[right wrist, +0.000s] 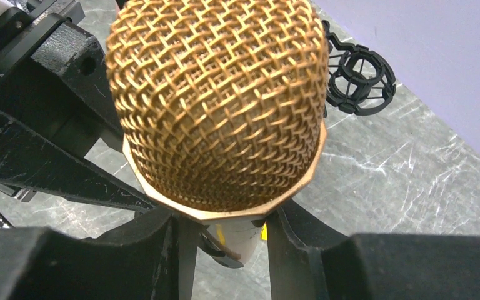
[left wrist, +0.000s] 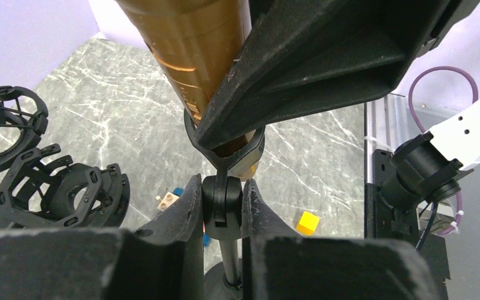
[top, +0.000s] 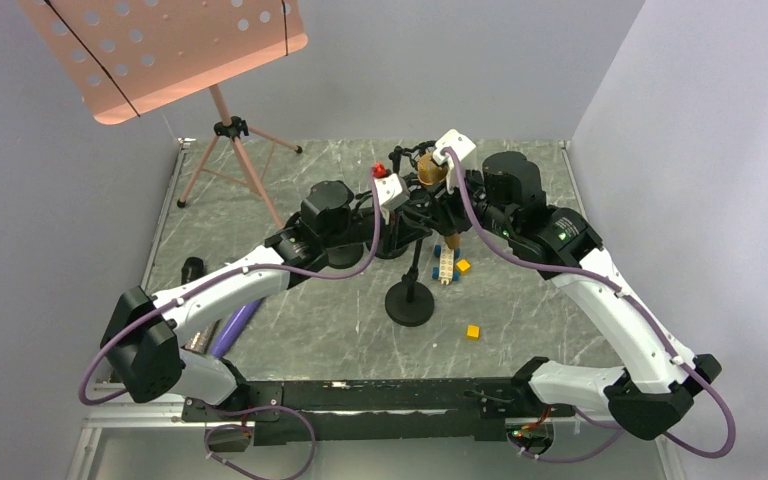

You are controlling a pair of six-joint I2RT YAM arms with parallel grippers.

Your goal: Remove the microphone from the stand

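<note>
A: What is seen from above?
B: The microphone (top: 432, 170) is seated in the stand (top: 410, 300), mid-table, toward the far side.
A: And the left wrist?
B: The stand's joint is clamped by the left gripper (left wrist: 223, 187).
A: The right wrist?
B: The microphone (below its mesh head) is gripped by the right gripper (right wrist: 225, 226).

A lab test cell: grey partition walls (top: 680, 80) enclose a marble-patterned table (top: 340, 335).

A grey marbled tabletop (top: 340, 330) is enclosed by plain pale walls (top: 460, 60), and a pink perforated music stand (top: 170, 45) is set at its far left corner.
</note>
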